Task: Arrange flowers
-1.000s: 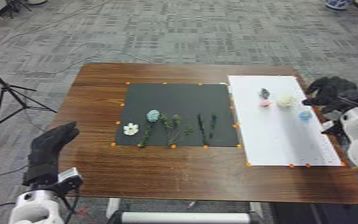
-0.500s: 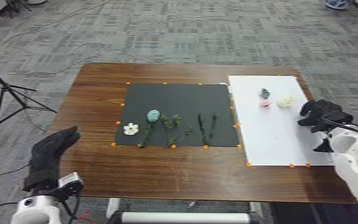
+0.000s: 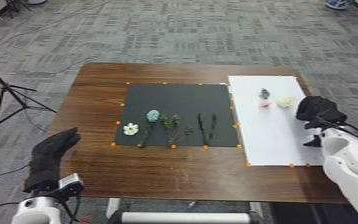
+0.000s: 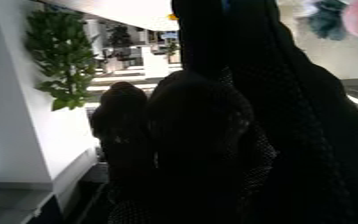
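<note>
Head view: left hand [image 3: 53,145] over the near left part of the table [image 3: 202,175], open, fingers fairly straight, nothing in it, probably parked there to leave the right arm room. Dark mat [image 3: 180,92] lies to its right, likely the layout area. On it, nearest that hand, white flower [image 3: 131,129], then light-blue flower head [image 3: 153,116] at the far end of a green stem [image 3: 143,139], so the two read as one made-up flower. Further from the left hand, leafy sprig [image 3: 175,125], then two thin dark stems [image 3: 201,129], side by side, no heads on them, presumably set out as bases for blooms. Right hand [image 3: 318,110] over the outer edge of white sheet [image 3: 282,142], likely there for a loose bloom. Cream flower [image 3: 285,101] just beside it on its left, pink flower head [image 3: 265,103] past that, small dark teal flower [image 3: 264,93] just beyond the pink one; kept apart, probably for easy picking. Right wrist view: right hand's black glove up close, too dark to judge, can't tell if open, closed or gripping. Thin blue sliver [image 4: 227,5] right against the glove, maybe a bloom, unclear if held. Pink and teal blooms off to one side of the hand, close together.
</note>
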`<control>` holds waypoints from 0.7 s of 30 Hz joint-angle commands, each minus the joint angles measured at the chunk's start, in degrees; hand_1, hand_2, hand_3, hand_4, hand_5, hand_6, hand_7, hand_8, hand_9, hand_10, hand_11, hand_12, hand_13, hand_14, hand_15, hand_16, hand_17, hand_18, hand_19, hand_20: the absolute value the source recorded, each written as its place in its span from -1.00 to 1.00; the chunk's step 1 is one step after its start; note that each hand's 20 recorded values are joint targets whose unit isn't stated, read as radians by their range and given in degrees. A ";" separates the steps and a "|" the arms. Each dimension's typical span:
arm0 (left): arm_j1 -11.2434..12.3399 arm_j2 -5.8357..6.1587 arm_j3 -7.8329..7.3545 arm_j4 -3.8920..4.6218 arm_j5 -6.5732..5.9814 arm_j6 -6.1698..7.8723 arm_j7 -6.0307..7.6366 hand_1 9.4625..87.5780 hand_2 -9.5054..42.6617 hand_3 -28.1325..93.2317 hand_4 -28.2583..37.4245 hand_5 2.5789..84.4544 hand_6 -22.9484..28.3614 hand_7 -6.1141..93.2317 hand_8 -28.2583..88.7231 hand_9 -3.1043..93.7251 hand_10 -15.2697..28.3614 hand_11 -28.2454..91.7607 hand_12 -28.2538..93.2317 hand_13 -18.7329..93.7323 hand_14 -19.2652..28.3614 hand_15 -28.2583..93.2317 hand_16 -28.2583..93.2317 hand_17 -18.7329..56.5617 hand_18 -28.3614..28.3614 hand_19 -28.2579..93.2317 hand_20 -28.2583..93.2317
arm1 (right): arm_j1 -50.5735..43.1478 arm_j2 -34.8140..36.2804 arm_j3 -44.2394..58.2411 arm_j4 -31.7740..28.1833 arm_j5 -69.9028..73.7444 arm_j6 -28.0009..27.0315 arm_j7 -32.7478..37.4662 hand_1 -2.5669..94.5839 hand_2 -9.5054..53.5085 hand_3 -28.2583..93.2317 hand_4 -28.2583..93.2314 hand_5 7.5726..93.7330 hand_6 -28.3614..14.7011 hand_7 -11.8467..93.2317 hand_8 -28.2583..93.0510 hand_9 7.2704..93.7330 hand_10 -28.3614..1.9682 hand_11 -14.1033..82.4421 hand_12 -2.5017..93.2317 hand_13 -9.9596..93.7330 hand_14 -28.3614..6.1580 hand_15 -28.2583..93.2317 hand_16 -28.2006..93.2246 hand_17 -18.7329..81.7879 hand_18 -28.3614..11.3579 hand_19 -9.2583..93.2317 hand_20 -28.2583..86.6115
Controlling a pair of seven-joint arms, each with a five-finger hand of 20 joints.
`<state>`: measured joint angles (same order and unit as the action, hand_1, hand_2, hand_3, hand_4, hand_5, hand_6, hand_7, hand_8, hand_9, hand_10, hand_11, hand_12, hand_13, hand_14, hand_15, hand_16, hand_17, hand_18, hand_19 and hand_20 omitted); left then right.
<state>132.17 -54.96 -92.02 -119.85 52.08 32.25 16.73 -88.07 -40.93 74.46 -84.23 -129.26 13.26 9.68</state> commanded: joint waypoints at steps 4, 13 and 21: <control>-0.50 -0.16 -0.17 -0.30 0.08 -0.43 -0.56 -0.54 -0.43 0.62 -0.95 0.20 0.02 -0.51 -0.68 0.12 0.35 -0.15 -0.36 0.00 0.49 -0.21 -0.54 -0.41 0.46 -0.31 -0.26 | 8.04 5.74 -2.61 -15.85 2.66 2.53 -1.17 0.36 -1.00 0.42 -0.91 0.64 0.33 -0.30 -0.39 0.92 0.32 -0.59 -0.23 1.00 0.64 0.36 0.06 0.57 -0.29 1.00 0.46; -0.06 0.38 -0.82 -0.40 -0.26 -0.15 -0.23 -0.54 -0.43 0.62 -0.95 0.21 0.02 -0.51 -0.68 0.12 0.35 -0.15 -0.36 0.00 0.49 -0.21 -0.54 -0.41 0.45 -0.31 -0.26 | 23.70 0.22 -20.51 -17.18 10.78 -10.41 -9.21 0.35 -1.00 0.42 -0.91 0.65 0.33 -0.31 -0.38 0.93 0.33 -0.60 -0.23 1.00 0.67 0.38 0.06 0.58 -0.29 1.00 0.48; -2.41 1.20 -0.18 0.26 0.25 -0.70 -0.71 -0.54 -0.43 0.63 -0.96 0.20 0.02 -0.51 -0.68 0.12 0.35 -0.15 -0.36 0.00 0.49 -0.21 -0.54 -0.41 0.45 -0.31 -0.26 | 35.81 -8.81 -34.28 -12.78 10.54 -28.78 -13.23 0.34 -1.00 0.42 -0.91 0.64 0.36 -0.31 -0.39 0.92 0.34 -0.61 -0.24 1.00 0.67 0.40 0.06 0.58 -0.30 1.00 0.51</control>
<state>131.64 -54.37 -92.40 -119.73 52.06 32.20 16.64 -60.55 -40.31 49.35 -98.95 -117.61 -5.45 -1.60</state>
